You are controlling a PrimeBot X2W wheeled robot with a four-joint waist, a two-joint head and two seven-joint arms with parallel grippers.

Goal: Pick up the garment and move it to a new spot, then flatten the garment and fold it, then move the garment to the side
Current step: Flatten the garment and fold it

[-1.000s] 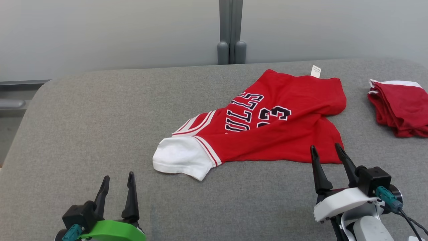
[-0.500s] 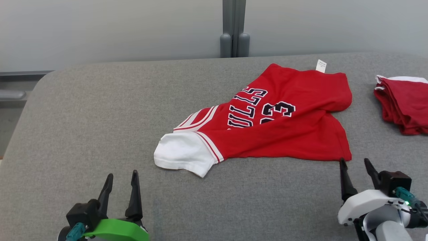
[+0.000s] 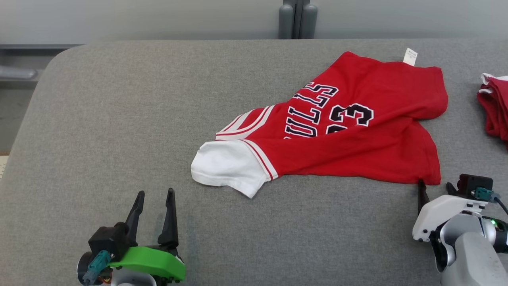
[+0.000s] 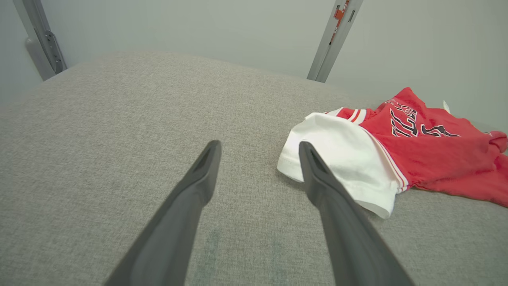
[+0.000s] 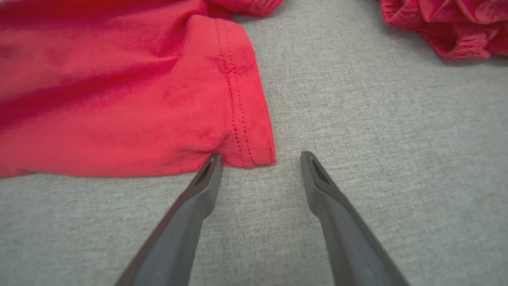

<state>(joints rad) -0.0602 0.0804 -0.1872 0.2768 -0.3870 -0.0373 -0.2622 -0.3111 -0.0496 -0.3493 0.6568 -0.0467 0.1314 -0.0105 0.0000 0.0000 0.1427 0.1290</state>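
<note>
The garment is a red jersey with dark lettering and a white sleeve, lying crumpled on the grey padded table. My right gripper stands open just before the garment's near right hem corner. In the right wrist view that corner lies right ahead of my right gripper, the left fingertip at the hem's edge. Only the corner's tip is between the fingers. My left gripper is open over bare table, short of the sleeve. In the left wrist view, the sleeve lies beyond and right of my left gripper.
A folded pile of red cloth lies at the table's right edge, also seen as the red pile in the right wrist view. Grey posts stand against the wall behind the table. The table's rounded left corner is far left.
The head camera has tilted down and the picture has shifted. My right gripper has moved right along the garment's near edge to its hem corner. The left gripper has kept its place.
</note>
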